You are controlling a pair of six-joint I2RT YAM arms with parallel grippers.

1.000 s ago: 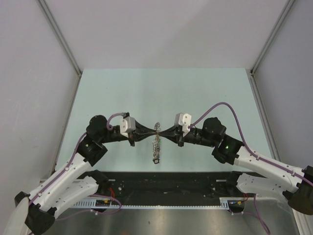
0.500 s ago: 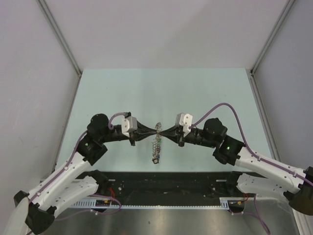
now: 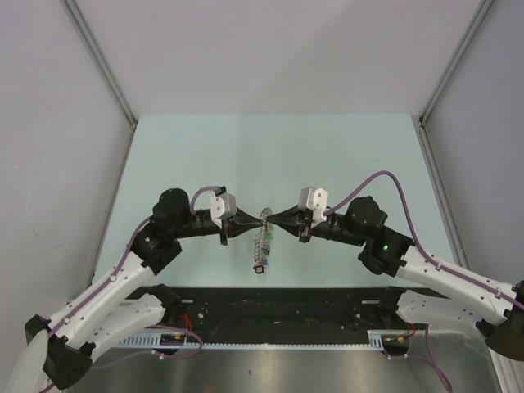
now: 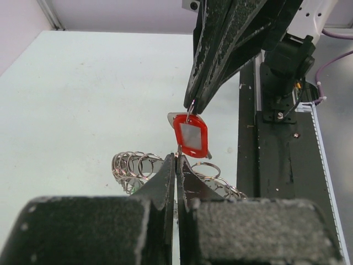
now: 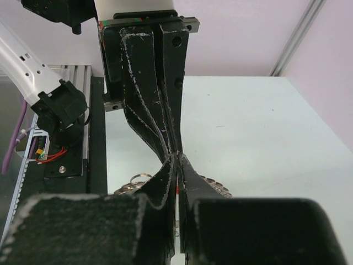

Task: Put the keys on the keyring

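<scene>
My two grippers meet tip to tip above the middle of the table. In the left wrist view my left gripper (image 4: 177,159) is shut on a thin wire of the keyring (image 4: 132,165), whose small silver rings fan out below the jaws. My right gripper (image 4: 193,107) comes down from above, shut on the small loop of the key's red tag (image 4: 191,137); the silver key blade peeks out behind it. In the top view the keyring (image 3: 261,243) hangs between the left gripper (image 3: 257,223) and the right gripper (image 3: 273,219). In the right wrist view my right gripper (image 5: 177,159) is shut, with a red sliver between the jaws.
The pale green table (image 3: 270,155) stretches far beyond the grippers. A black rail with the arm bases (image 3: 278,303) runs along the near edge. Grey walls stand on three sides.
Both wrists have barely moved, still tip to tip. The hanging keyring is in about the same place.
</scene>
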